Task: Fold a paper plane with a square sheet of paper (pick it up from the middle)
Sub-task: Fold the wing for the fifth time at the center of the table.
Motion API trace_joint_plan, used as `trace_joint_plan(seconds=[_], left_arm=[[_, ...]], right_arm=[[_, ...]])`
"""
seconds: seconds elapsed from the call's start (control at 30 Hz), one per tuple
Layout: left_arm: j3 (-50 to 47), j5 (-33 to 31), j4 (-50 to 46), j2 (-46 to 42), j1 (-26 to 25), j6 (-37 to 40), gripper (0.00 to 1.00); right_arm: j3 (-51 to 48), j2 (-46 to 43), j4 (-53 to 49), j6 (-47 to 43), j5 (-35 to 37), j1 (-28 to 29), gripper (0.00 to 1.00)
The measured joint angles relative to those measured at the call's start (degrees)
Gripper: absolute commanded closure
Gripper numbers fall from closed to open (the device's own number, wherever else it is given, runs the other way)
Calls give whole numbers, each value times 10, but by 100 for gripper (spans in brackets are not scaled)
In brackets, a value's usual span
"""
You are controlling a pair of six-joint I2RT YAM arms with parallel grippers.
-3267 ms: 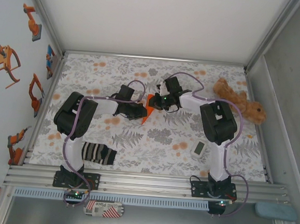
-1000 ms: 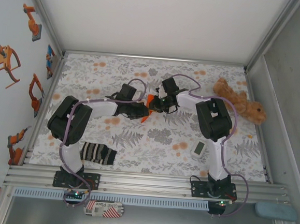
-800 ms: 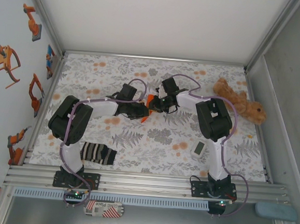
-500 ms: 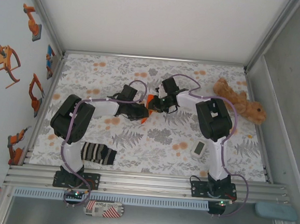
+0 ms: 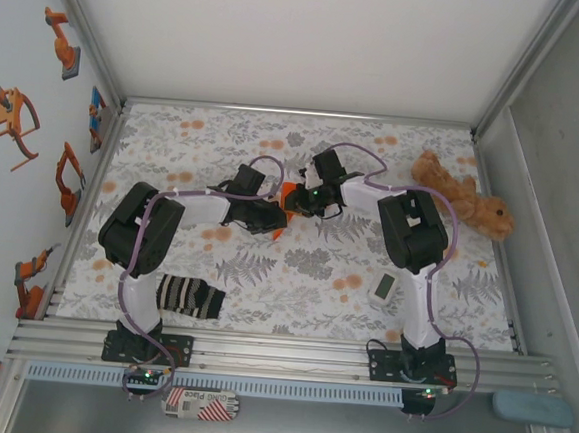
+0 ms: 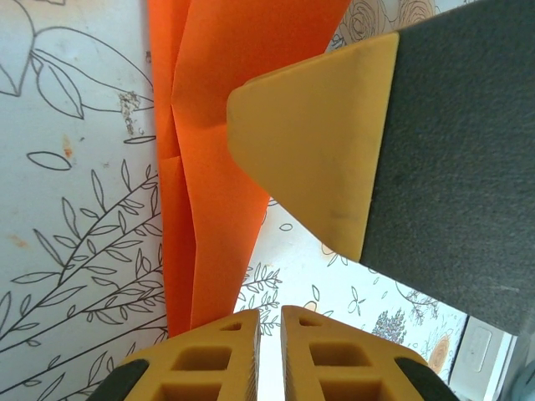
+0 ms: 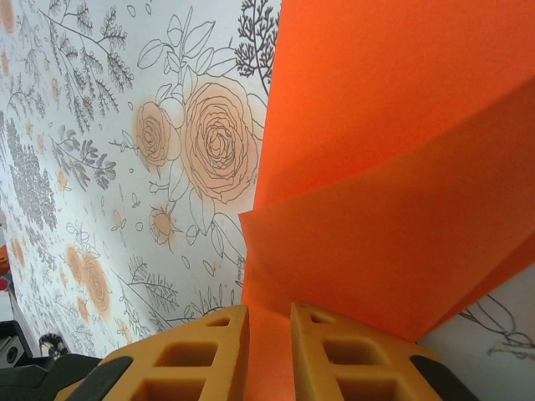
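Floral table [image 5: 265,275], folded orange paper [image 7: 401,125] in right tool [image 7: 269,311]

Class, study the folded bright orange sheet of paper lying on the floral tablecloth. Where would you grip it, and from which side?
Grip the folded bright orange sheet of paper by its lifted flap, coming in from the side, along the floral tablecloth. The lower layers seem to lie flat, leaving nothing to get under; the raised flap offers two faces to pinch.
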Motion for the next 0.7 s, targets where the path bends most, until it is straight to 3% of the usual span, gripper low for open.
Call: trace_joint_plan(seconds=[0.7], left_arm=[[0,0,3,10,-1,0,88]], right_arm=[[-24,-31,19,2,7,0,81]])
